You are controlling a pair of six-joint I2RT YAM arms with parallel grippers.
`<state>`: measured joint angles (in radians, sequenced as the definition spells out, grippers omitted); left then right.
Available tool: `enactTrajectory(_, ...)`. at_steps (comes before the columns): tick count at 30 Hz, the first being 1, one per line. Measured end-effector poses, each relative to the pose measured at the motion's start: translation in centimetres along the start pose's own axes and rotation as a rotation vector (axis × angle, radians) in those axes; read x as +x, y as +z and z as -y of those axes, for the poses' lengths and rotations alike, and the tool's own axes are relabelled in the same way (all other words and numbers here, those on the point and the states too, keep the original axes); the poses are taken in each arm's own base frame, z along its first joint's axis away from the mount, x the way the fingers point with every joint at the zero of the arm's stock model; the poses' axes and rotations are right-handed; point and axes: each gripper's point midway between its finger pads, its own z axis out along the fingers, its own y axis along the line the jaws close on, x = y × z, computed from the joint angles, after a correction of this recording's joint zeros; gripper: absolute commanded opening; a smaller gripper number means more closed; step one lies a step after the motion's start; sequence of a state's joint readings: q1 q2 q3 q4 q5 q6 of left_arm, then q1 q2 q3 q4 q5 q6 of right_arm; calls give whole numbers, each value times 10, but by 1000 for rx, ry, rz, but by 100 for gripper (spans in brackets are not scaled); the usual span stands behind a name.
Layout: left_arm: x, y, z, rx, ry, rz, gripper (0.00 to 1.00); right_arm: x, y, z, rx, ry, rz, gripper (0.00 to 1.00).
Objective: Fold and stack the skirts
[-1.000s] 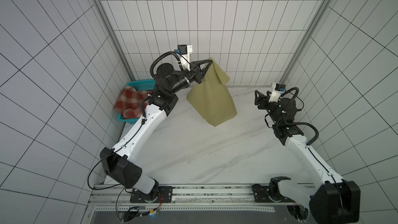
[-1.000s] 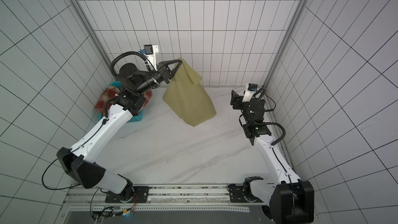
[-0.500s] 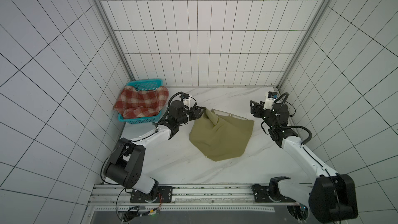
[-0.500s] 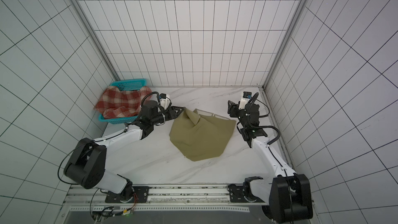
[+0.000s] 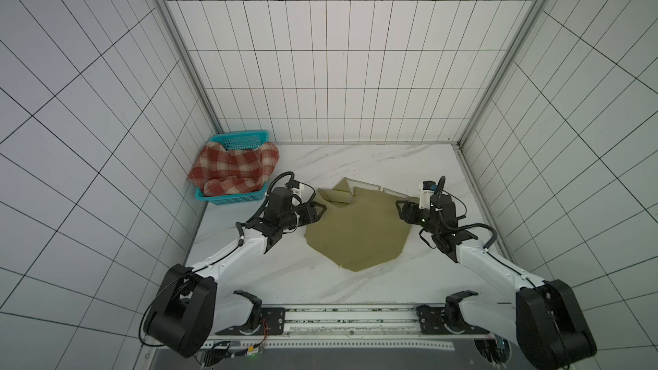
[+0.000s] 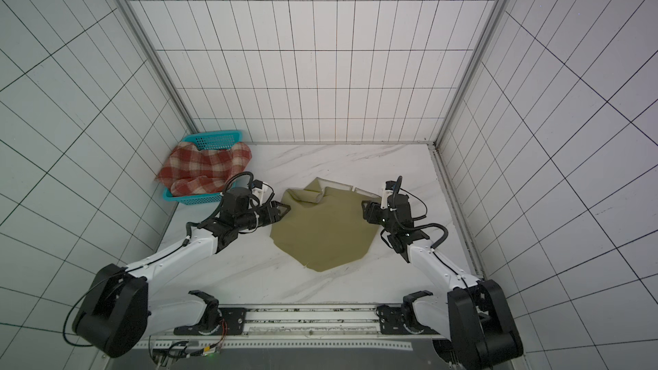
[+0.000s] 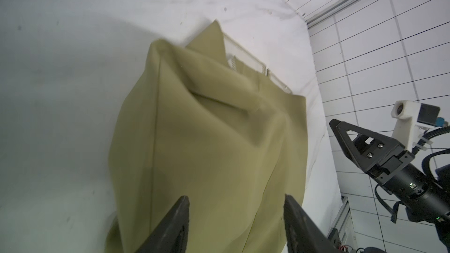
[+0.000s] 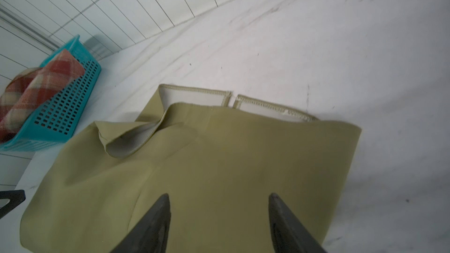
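Observation:
The olive-khaki skirt (image 5: pixel 359 231) (image 6: pixel 324 233) lies loosely crumpled on the marble table, its pale waistband lining (image 8: pixel 194 97) turned out at the far edge. My left gripper (image 5: pixel 319 208) (image 7: pixel 235 199) is open at the skirt's left edge with nothing between its fingers. At the skirt's right edge my right gripper (image 5: pixel 401 209) (image 8: pixel 219 197) is open just above the cloth. The red-and-cream plaid skirt (image 5: pixel 235 169) (image 6: pixel 203 169) is heaped in the basket.
The teal perforated basket (image 5: pixel 242 135) (image 8: pixel 68 108) stands at the table's far left corner against the tiled wall. Bare marble table (image 5: pixel 356 161) shows behind and in front of the olive skirt. Tiled walls close in three sides.
The left gripper, which held the olive skirt high in the air, came down to the table and let it go. The right gripper moved in to the skirt's right edge.

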<state>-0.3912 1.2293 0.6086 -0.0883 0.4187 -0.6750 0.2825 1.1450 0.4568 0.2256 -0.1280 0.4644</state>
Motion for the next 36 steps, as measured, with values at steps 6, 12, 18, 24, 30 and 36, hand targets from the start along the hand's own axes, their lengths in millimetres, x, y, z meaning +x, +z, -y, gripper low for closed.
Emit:
enactTrajectory(6,32,2,-16,-42,-34,-78,61,36,-4,8,6,68,-84,64)
enactTrajectory(12,41,17,-31,-78,-59,-125,58,51,-2,16,32,113,-129,61)
enactTrajectory(18,45,32,-43,-106,-76,-159,54,67,0,25,76,172,-186,61)
enactTrajectory(24,38,41,-45,-113,-71,-143,53,73,-6,28,90,196,-204,62)
enactTrajectory(30,36,48,-51,-128,-72,-133,52,75,-21,25,80,204,-207,62)
enactTrajectory(36,31,53,-51,-121,-66,-112,51,84,-32,23,61,207,-221,63)
